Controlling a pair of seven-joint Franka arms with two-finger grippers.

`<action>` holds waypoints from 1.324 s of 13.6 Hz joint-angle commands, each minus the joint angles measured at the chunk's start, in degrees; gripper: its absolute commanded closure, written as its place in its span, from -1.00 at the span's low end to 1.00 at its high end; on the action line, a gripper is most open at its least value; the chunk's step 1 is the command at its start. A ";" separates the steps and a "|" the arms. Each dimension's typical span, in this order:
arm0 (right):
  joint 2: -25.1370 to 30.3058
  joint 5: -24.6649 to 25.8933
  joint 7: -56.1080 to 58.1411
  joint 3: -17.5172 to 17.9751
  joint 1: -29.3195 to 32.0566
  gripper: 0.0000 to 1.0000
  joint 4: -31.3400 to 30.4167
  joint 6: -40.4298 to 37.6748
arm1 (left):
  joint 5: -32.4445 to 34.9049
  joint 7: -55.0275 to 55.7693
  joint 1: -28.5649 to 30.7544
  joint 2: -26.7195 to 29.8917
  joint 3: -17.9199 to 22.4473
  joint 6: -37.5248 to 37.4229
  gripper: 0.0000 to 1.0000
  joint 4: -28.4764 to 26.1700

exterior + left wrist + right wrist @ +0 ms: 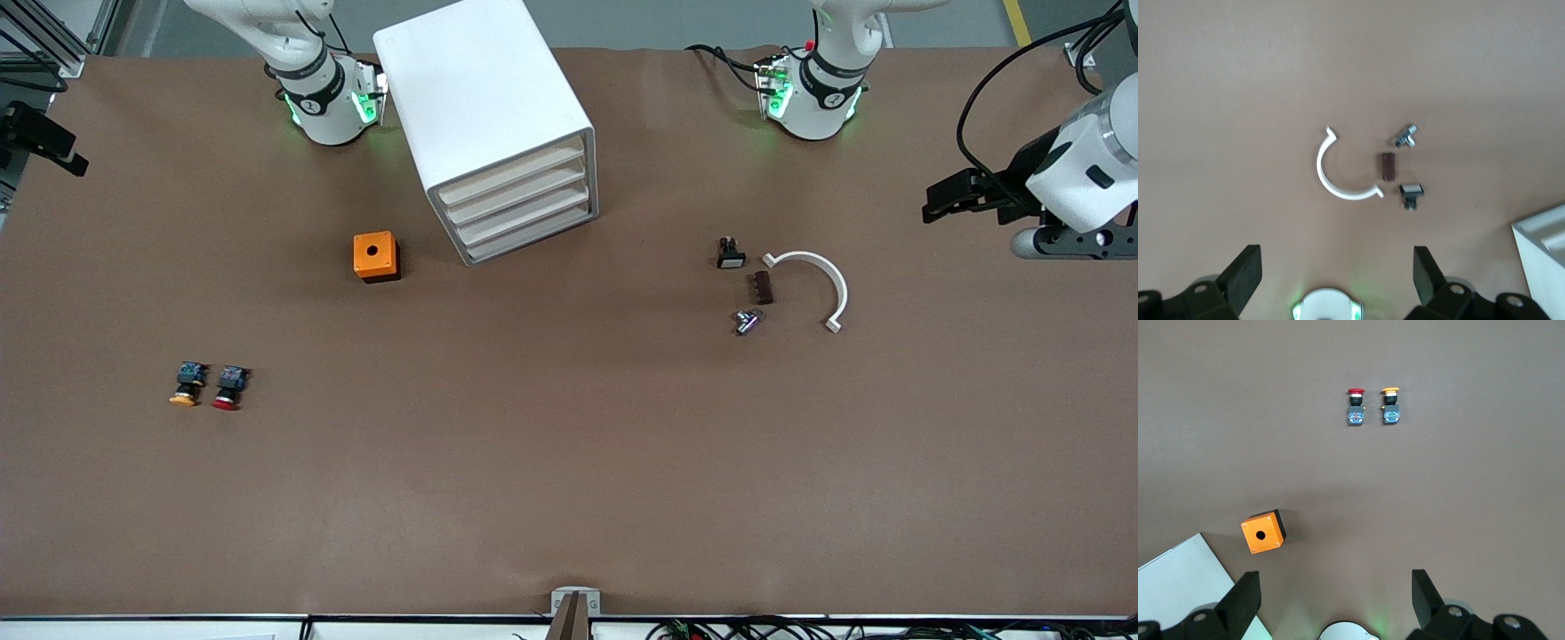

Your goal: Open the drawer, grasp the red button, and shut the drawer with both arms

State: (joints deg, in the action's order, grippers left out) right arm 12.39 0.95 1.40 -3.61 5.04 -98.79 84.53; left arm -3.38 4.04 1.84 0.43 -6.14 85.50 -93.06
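Nearest on the bench (569, 462), red-capped button (228, 388) beside orange-capped twin (187, 385), orange cube (376, 257) and shut-drawered cabinet (498, 133) farther off; left gripper (1331, 273) and right gripper (1331, 593) aloft, wide open, empty.

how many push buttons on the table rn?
2. The red-capped button and the orange-capped button lie side by side toward the right arm's end of the table, nearer the front camera than the orange cube. More may be hidden inside the closed drawers.
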 commanded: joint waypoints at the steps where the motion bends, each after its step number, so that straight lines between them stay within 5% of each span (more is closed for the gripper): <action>1: -0.43 -0.42 0.62 0.27 0.33 -1.00 0.96 -0.07 | 1.10 -1.14 -0.34 6.51 0.25 11.41 -1.00 -12.47; 3: -0.43 -0.42 0.62 0.35 0.33 -1.00 0.96 -0.07 | 1.19 -1.14 -1.30 6.08 1.03 13.55 -1.00 -12.15; 5: -0.35 -0.42 0.62 0.44 0.32 -1.00 0.96 0.02 | 1.19 -1.22 -5.86 4.77 6.73 13.56 -1.00 -9.08; 18: -0.34 -0.42 -0.08 0.53 -0.11 -1.00 0.88 0.28 | 1.27 -1.49 -5.70 1.07 7.28 4.77 -1.00 2.53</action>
State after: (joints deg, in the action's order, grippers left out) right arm 12.38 0.92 1.45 -3.16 4.84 -98.77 85.01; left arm -3.34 3.26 -3.12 3.62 0.48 92.06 -93.42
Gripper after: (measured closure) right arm 0.000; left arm 0.000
